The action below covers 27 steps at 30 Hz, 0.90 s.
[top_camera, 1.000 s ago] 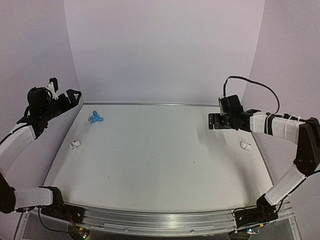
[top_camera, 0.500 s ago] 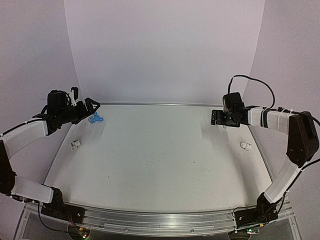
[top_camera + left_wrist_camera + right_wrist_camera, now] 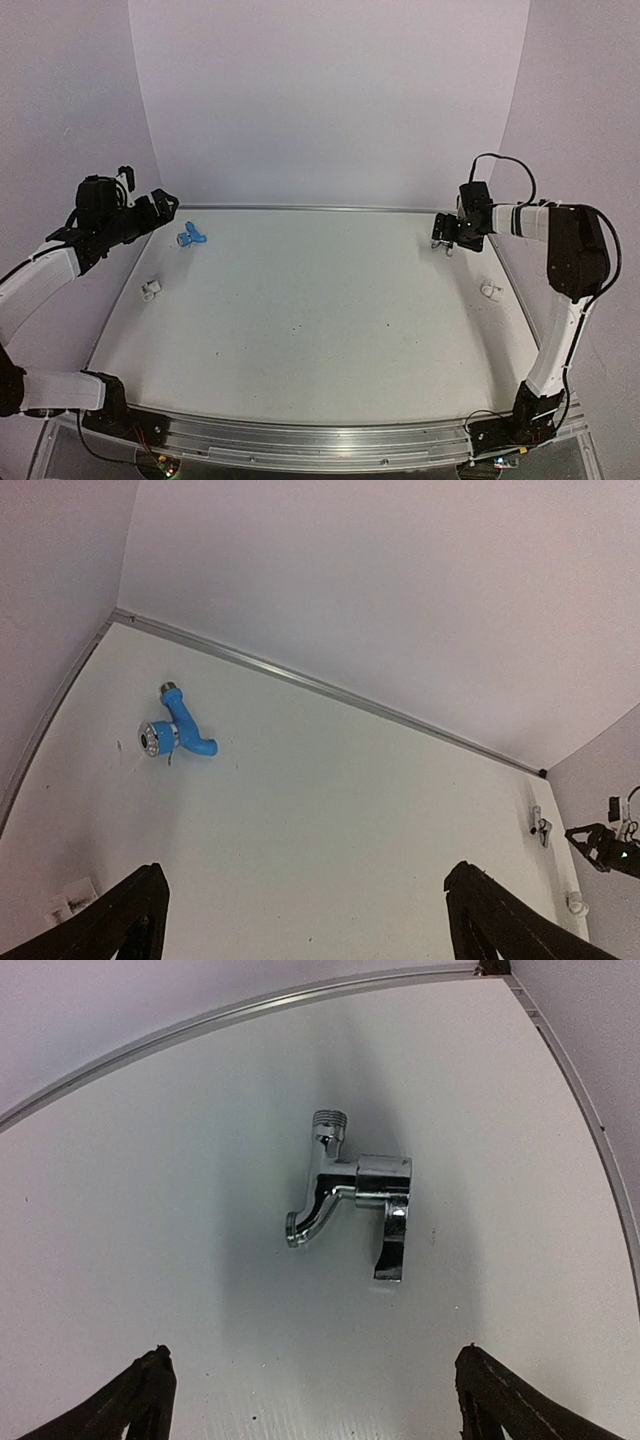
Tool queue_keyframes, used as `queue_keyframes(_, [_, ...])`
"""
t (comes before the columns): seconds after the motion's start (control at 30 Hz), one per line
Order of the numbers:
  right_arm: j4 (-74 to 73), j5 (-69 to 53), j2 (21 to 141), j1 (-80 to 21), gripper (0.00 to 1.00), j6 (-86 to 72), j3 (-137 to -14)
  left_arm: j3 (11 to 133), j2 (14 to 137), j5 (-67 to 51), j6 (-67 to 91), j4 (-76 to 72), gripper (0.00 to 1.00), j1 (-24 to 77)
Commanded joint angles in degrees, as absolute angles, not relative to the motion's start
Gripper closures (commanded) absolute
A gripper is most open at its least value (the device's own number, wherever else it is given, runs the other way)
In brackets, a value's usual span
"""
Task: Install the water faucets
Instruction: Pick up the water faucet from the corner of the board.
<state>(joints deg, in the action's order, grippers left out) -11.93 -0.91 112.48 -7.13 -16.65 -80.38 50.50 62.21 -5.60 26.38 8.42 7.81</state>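
Over the table (image 3: 320, 330), my left gripper (image 3: 160, 207) and right gripper (image 3: 312, 1355) both hang spread wide, empty. The blue faucet (image 3: 178, 735) lies at ten o'clock, the silver faucet (image 3: 350, 1195) at two, below the right gripper. My worry: the slick rounded chrome squirting sideways if I close off-centre.

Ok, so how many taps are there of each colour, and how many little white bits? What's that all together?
Blue tap: 1
Silver tap: 1
Little white pipe bits: 2, one on the left and one on the right
Total: 4
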Motion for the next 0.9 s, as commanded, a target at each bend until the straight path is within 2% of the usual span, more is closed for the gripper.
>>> queue_keyframes(0.0, [-13.90,-4.40,118.28,-4.32,0.02,-20.62,-87.15,48.81,58.26,-4.39,24.20,5.43,0.00,7.67])
queue_keyframes(0.33, [-16.27,-1.87,132.11,-3.46,0.02,-24.78,-100.29,50.97,62.22,-14.08,25.82,5.74,0.00,7.69])
queue_keyframes(0.6, [-18.45,1.62,139.15,-3.64,0.02,-25.12,-106.82,52.17,63.74,-15.68,26.61,5.71,0.00,7.70])
queue_keyframes(0.87, [-26.57,9.75,142.48,-5.84,0.18,-21.53,-112.70,52.61,64.19,-16.34,27.75,5.71,0.00,7.80])
